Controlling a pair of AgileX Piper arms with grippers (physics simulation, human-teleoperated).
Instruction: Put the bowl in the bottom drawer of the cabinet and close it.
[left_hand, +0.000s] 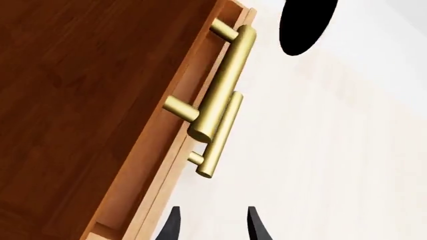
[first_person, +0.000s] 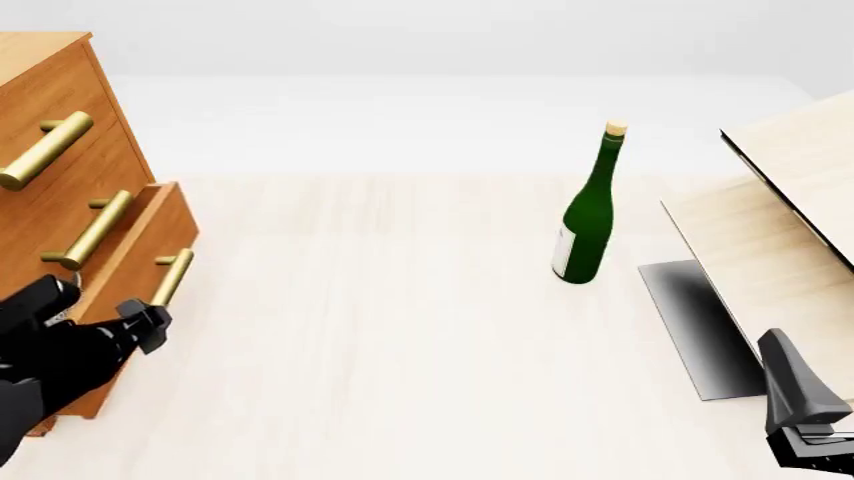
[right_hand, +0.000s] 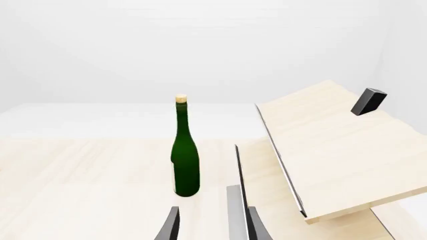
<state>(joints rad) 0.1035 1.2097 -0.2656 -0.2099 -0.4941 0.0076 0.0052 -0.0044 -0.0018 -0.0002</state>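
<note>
The cabinet (first_person: 60, 110) stands at the far left of the front view, with three brass bar handles. Its bottom drawer (first_person: 134, 255) is pulled out past the two above it. My left gripper (first_person: 140, 322) sits against the lower part of that drawer's front, just below its handle (first_person: 171, 277). In the left wrist view my left gripper (left_hand: 213, 227) is open and empty, and two brass handles (left_hand: 227, 82) run along the orange-brown fronts ahead. The bowl is hidden. My right gripper (first_person: 801, 405) is low at the right, and the right wrist view shows my right gripper (right_hand: 213, 225) open with nothing in it.
A green corked bottle (first_person: 587, 215) stands upright right of the table's middle. A pale wooden box (first_person: 801, 190) with a dark panel (first_person: 694, 320) takes up the right side, close to my right gripper.
</note>
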